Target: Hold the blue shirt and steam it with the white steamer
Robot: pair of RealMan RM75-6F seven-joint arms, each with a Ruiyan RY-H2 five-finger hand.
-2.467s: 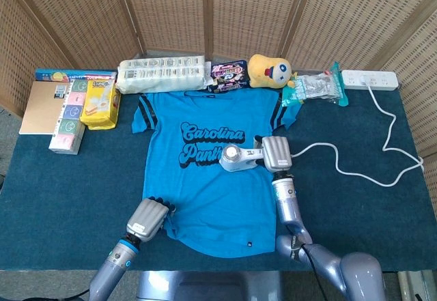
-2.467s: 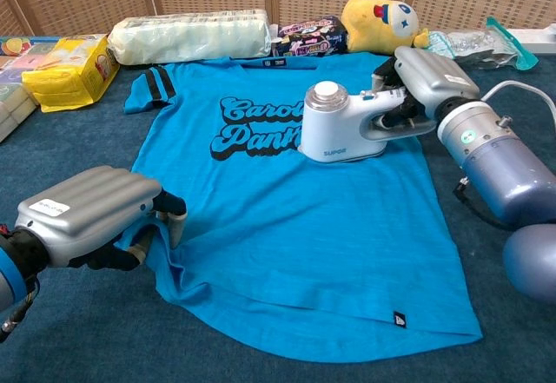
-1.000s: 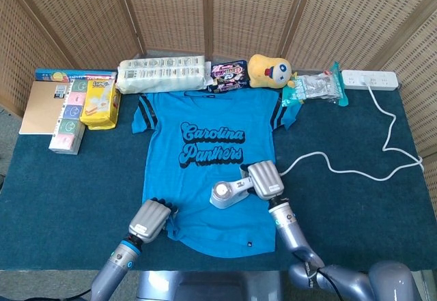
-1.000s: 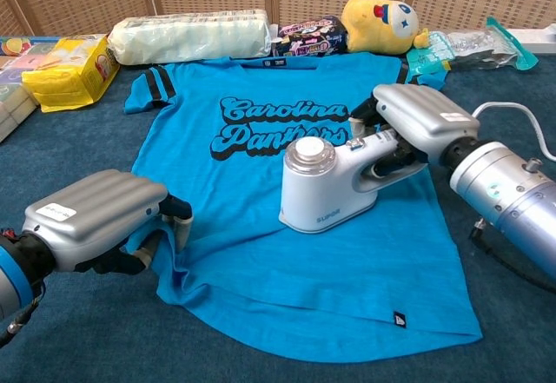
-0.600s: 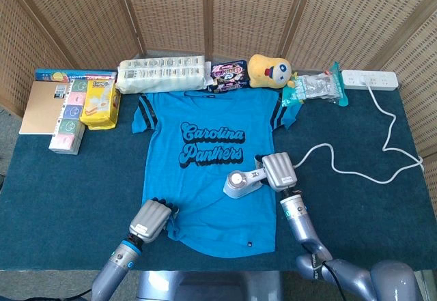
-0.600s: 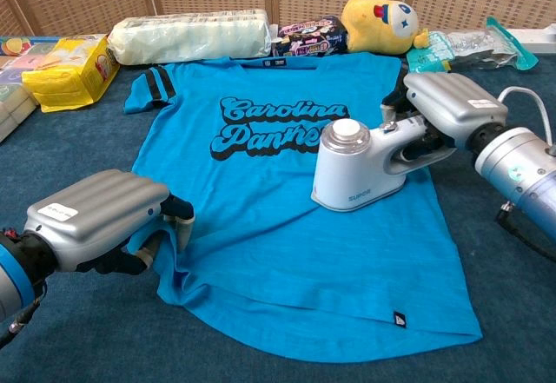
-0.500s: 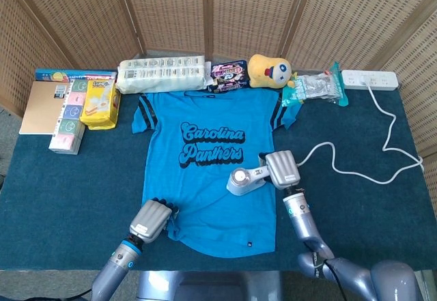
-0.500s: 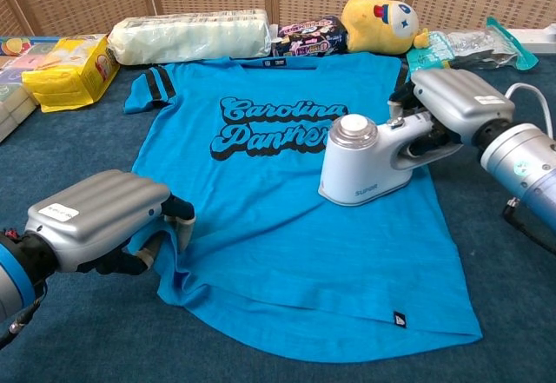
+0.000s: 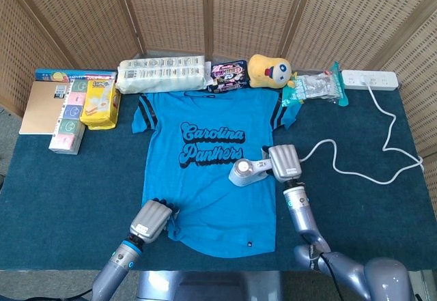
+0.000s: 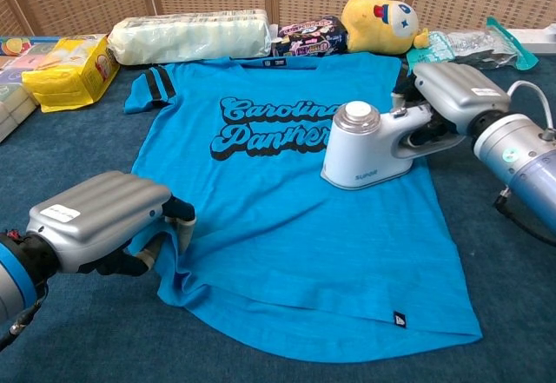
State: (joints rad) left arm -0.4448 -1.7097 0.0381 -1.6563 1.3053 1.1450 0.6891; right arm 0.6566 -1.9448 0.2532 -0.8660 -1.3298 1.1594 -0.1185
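Sweeping the white steamer (image 10: 372,150) back up the blue shirt (image 10: 287,227), my right robot hand (image 10: 452,88) grips its handle; my left robot hand (image 10: 95,218) still clamps the hem.

The shirt (image 9: 208,178) lies flat mid-table (image 9: 61,198), collar toward the far edge. The left hand (image 9: 151,220) grips its near-left hem corner. The right hand (image 9: 283,162) holds the steamer (image 9: 247,171) on the shirt's right side, just below the lettering; its cord (image 9: 369,151) runs toward the far-right corner.
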